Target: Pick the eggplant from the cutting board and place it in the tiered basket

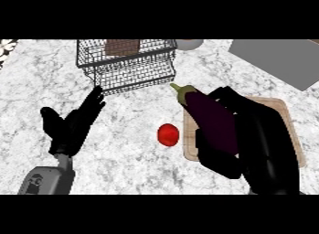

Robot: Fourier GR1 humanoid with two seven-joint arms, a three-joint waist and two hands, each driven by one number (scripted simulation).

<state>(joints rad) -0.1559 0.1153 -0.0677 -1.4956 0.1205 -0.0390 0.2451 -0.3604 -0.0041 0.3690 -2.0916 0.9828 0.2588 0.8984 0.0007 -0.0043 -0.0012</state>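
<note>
Right hand [256, 137] curled round eggplant [212, 121] at centre right, over board [286, 114]. Left hand [71, 123] open, lower left. Likely smooth, slippery, fairly heavy; best gripped mid-body.

The eggplant [210, 122] is dark purple, long and glossy, with a green stem cap pointing up-left. It lies lengthwise in the right robot hand [246, 137], whose fingers curl round its lower half, over the cutting board [286, 123]. The tiered basket [128, 64], black wire mesh, stands beyond that robot hand, up and left.
</note>
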